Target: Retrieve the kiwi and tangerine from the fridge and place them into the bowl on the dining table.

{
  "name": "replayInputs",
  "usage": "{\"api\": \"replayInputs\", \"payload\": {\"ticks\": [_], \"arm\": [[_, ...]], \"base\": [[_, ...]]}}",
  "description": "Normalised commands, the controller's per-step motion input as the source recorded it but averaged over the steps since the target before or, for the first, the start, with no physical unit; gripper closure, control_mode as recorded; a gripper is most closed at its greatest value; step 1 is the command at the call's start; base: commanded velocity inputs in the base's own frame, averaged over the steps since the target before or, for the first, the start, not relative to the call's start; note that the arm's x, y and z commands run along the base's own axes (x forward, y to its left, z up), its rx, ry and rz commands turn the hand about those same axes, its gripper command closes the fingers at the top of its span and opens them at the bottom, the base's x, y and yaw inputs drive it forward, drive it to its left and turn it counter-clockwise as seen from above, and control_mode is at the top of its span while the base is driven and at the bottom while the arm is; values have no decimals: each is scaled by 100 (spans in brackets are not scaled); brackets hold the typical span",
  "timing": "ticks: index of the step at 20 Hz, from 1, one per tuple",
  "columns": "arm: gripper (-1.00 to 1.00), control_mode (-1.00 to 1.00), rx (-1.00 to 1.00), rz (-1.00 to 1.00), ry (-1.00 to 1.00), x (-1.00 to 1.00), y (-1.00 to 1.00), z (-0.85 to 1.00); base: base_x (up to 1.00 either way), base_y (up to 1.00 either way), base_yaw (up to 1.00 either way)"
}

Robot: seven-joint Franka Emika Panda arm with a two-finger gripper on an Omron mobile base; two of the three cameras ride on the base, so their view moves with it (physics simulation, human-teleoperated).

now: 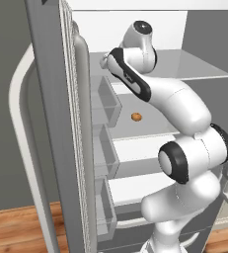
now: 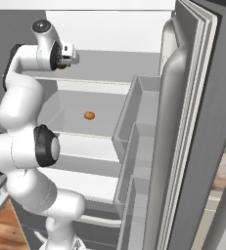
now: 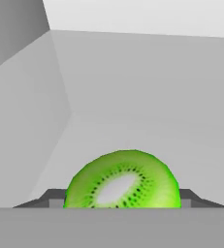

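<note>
**One cut kiwi held at the gripper, one tangerine left on a fridge shelf**

Two fruits are seen inside the tall grey French-door fridge (image 1: 51,123), whose smooth white interior is divided by flat, pale shelves. A halved kiwi (image 3: 122,180), bright green with a creamy oval core ringed by tiny black seeds, is seen in the hand view between the two small dark fingertips (image 3: 188,196) of the two-finger gripper (image 2: 65,54), which are closed against its sides. The gripper is raised above the upper glass-like shelf (image 1: 204,66), at the end of the glossy white arm with dark joints (image 1: 184,148).

The tiny round orange-brown tangerine (image 1: 136,117) is seen resting alone on the matte shelf below, well apart from the gripper and around the middle of the shelf. Boxy translucent grey door bins (image 2: 134,127) are stacked along the open right door, and a long curved white handle (image 1: 21,148) is seen on the left door.
</note>
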Motion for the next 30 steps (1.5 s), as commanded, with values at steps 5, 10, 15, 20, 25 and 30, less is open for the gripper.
{"api": "replayInputs", "payload": {"ticks": [5,10,15,20,25,30], "arm": [[100,-100,0,0,1,2,0,-13],[100,-100,0,0,0,0,0,-1],[100,-100,0,-4,-6,-94,-31,-3],[100,-100,2,0,-15,-100,-39,0],[100,-100,4,0,-10,-100,-33,0],[100,-100,1,0,-5,-99,-6,0]], "base": [[0,0,0],[0,0,0],[0,0,0],[0,0,0],[0,0,0],[0,0,0]]}}
